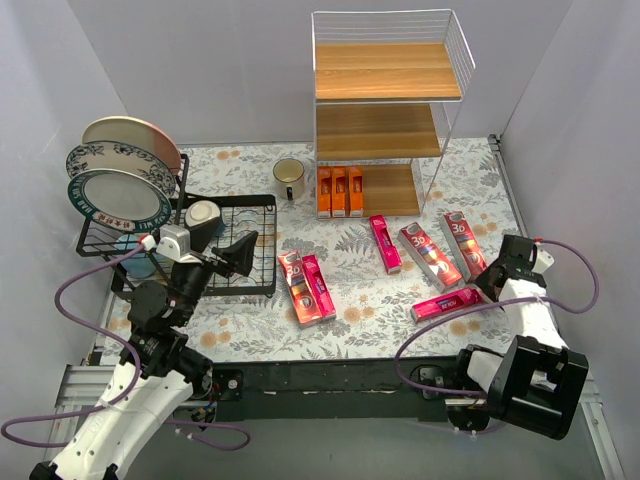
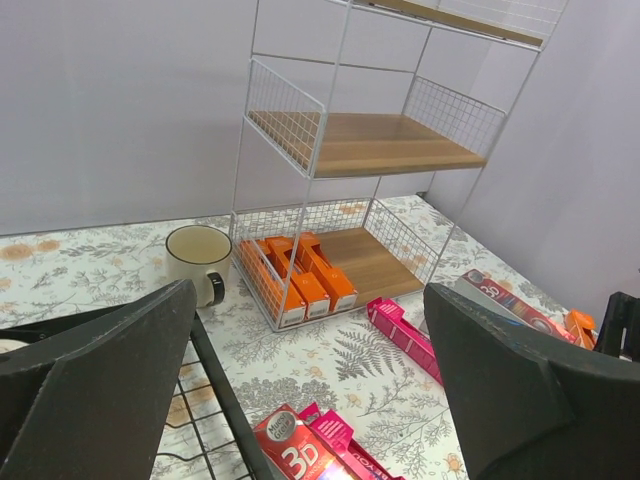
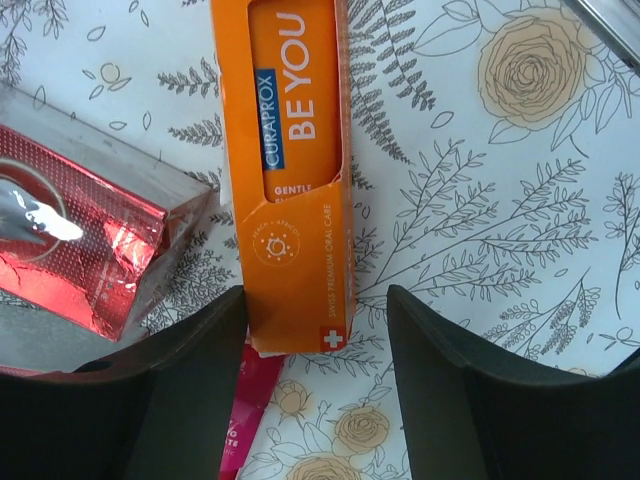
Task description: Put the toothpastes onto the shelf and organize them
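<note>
The right gripper (image 3: 315, 300) is hanging spread around the slim orange cardboard toothpaste box (image 3: 297, 170) lying on the flowery tabletop (image 3: 500, 230), and closing may be knocking the shiny red box (image 3: 90, 240) just beside it.

- shelf (image 1: 380, 130): white-coated wire, matt light wood boards
- red carton (image 3: 70, 215): glossy foil, glare
- orange carton (image 3: 295, 200): smooth card
- surface (image 3: 500, 250): matt, printed

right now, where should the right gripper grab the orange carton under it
Across its narrow width near the end flap, from straight above: the orange carton lies flat, and the right gripper is open astride its long sides. The red carton crowds one side.
</note>
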`<action>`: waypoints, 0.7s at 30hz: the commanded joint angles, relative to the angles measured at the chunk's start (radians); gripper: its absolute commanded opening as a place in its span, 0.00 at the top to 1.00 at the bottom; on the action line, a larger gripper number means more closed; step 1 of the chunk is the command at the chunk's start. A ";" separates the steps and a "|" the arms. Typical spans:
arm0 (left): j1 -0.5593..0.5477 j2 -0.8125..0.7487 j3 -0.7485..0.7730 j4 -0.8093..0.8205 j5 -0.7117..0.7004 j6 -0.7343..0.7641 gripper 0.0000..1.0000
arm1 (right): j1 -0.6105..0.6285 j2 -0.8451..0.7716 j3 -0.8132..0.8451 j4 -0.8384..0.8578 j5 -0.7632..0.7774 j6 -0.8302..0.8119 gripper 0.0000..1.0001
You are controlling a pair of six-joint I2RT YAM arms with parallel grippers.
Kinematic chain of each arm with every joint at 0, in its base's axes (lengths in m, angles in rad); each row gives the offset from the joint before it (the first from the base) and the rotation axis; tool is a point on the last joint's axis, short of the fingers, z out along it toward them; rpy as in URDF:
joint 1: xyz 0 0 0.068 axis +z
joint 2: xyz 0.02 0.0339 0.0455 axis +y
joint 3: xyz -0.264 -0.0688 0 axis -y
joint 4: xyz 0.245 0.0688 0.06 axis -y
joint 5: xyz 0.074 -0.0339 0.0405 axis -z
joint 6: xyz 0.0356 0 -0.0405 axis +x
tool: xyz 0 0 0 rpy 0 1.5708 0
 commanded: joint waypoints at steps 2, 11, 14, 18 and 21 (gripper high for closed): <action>-0.002 0.013 -0.007 -0.001 -0.021 0.022 0.02 | -0.061 0.026 0.001 0.130 -0.109 -0.061 0.36; -0.002 0.039 -0.005 -0.007 -0.021 0.025 0.02 | -0.077 0.087 -0.004 0.162 -0.178 -0.081 0.46; -0.004 0.050 -0.004 -0.009 -0.021 0.027 0.02 | -0.077 0.070 -0.002 0.144 -0.169 -0.083 0.50; -0.002 0.076 -0.004 -0.006 -0.012 0.024 0.02 | -0.077 -0.020 0.010 0.089 -0.134 -0.090 0.51; -0.002 0.094 -0.006 -0.003 -0.001 0.022 0.02 | -0.071 -0.087 0.041 0.035 -0.104 -0.103 0.53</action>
